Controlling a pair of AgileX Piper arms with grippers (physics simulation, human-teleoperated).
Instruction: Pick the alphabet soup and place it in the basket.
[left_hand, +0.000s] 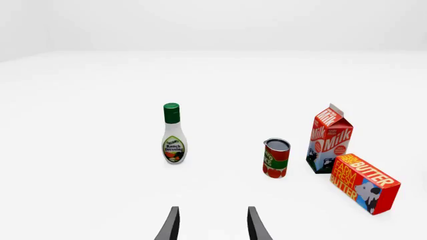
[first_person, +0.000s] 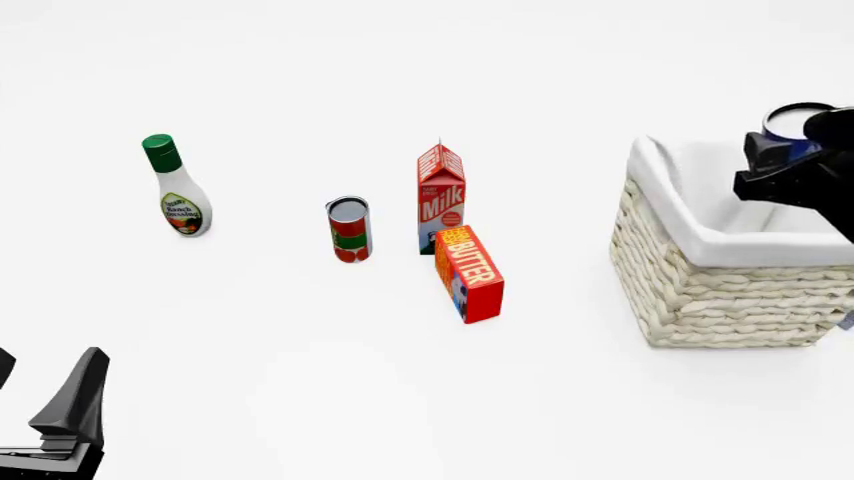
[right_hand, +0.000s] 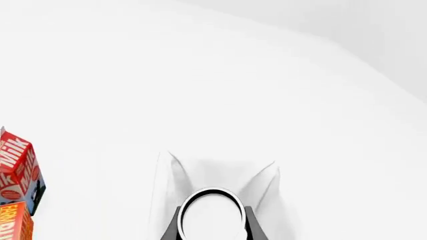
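Left claw (first_person: 54, 415) parked at the near left corner of the surface (first_person: 294, 380), fingers spread, holding nothing; best left idle. Right claw (first_person: 801, 175), at the right, is clamped on the alphabet soup (first_person: 797, 122), held aloft over the basket (first_person: 721, 285), above its far right part. My judgement: centre the can over the lining, lower it inside before opening, keep it upright, clear of the rim.
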